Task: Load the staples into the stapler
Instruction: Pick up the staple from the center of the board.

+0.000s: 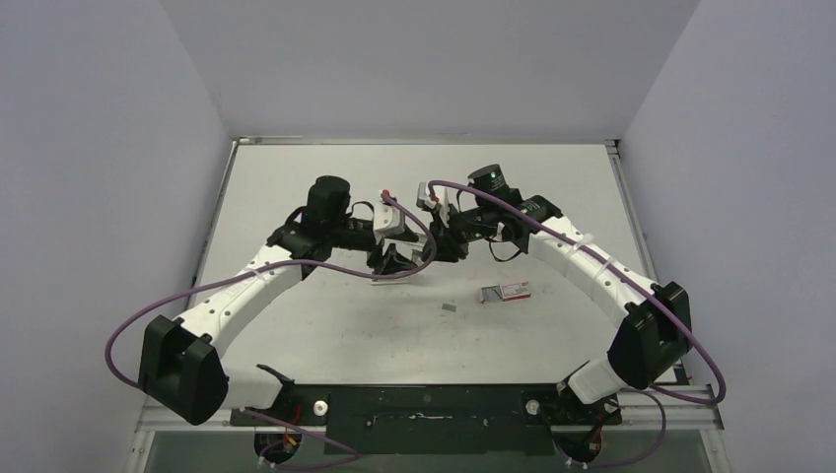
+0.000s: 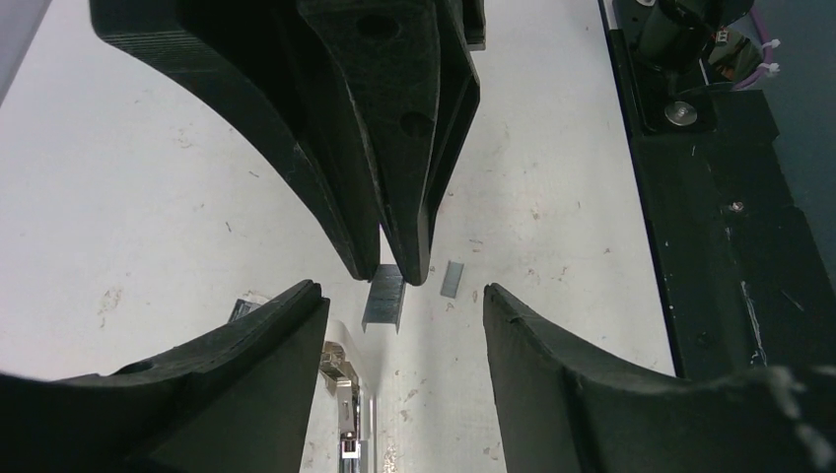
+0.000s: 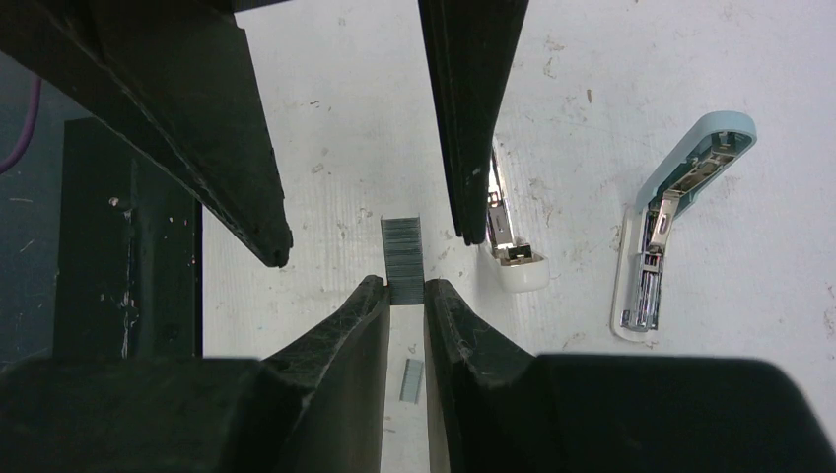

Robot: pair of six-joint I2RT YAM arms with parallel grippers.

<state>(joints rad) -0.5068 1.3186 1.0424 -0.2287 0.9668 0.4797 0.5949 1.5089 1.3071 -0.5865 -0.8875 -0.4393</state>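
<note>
My right gripper (image 3: 404, 286) (image 1: 446, 248) is shut on a short strip of grey staples (image 3: 402, 254) and holds it above the table. In the left wrist view the strip (image 2: 384, 301) hangs from the right gripper's tips, between my left gripper's spread fingers. My left gripper (image 2: 402, 293) (image 1: 392, 261) is open and empty. The open stapler lies below: its white base with the metal channel (image 3: 513, 251) (image 2: 340, 389) is beside one left finger, and a second open stapler with a light-blue cover (image 3: 680, 207) lies apart. A second staple strip (image 3: 411, 380) (image 2: 452, 280) (image 1: 450, 307) lies loose on the table.
The small red-and-white staple box (image 1: 505, 293) lies on the white table to the right of the grippers. The black base rail (image 1: 424, 409) with both arm mounts runs along the near edge. Purple cables loop from both arms.
</note>
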